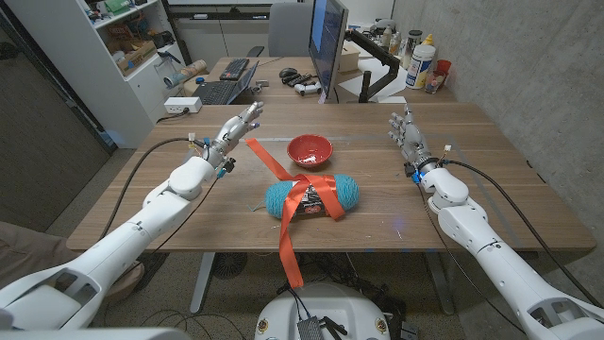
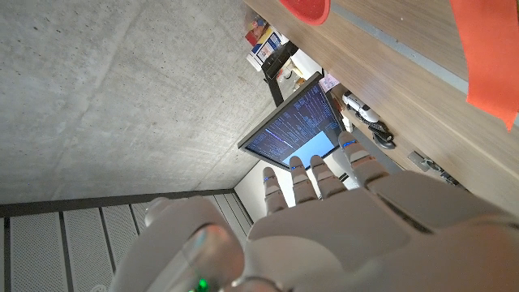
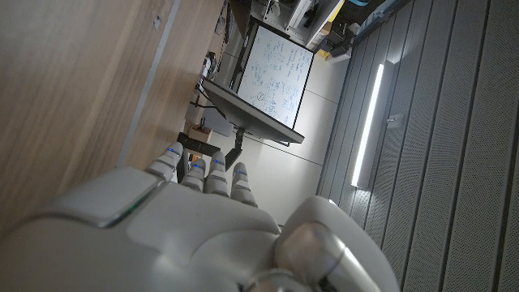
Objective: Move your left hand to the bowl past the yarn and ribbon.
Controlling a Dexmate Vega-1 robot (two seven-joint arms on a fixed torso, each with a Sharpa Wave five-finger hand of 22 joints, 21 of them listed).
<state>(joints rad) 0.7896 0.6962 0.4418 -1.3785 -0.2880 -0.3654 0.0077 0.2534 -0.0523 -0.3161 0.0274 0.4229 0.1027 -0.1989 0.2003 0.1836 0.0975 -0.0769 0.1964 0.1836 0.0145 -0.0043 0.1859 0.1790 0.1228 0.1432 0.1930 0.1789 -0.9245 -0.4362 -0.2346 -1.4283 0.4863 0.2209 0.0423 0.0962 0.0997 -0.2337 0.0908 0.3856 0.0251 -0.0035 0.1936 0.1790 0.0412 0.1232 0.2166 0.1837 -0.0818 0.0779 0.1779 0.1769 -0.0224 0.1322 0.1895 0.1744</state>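
A red bowl (image 1: 310, 149) sits on the wooden table (image 1: 491, 170), just behind a skein of blue yarn (image 1: 312, 197) wrapped in an orange ribbon (image 1: 289, 241) whose tail hangs over the front edge. My left hand (image 1: 235, 130) hovers left of the bowl, level with it, fingers apart and holding nothing. In the left wrist view the bowl's rim (image 2: 308, 10) and a piece of ribbon (image 2: 486, 57) lie ahead of that hand (image 2: 324, 182). My right hand (image 1: 408, 132) stands at the right, fingers straight and empty, also seen from behind (image 3: 203, 174).
A monitor (image 1: 327, 42) stands behind the table, with a keyboard (image 1: 215, 92), controllers (image 1: 304, 87) and bottles (image 1: 422, 62) on the desk beyond. Shelving (image 1: 123, 47) is at the back left, a concrete wall at the right.
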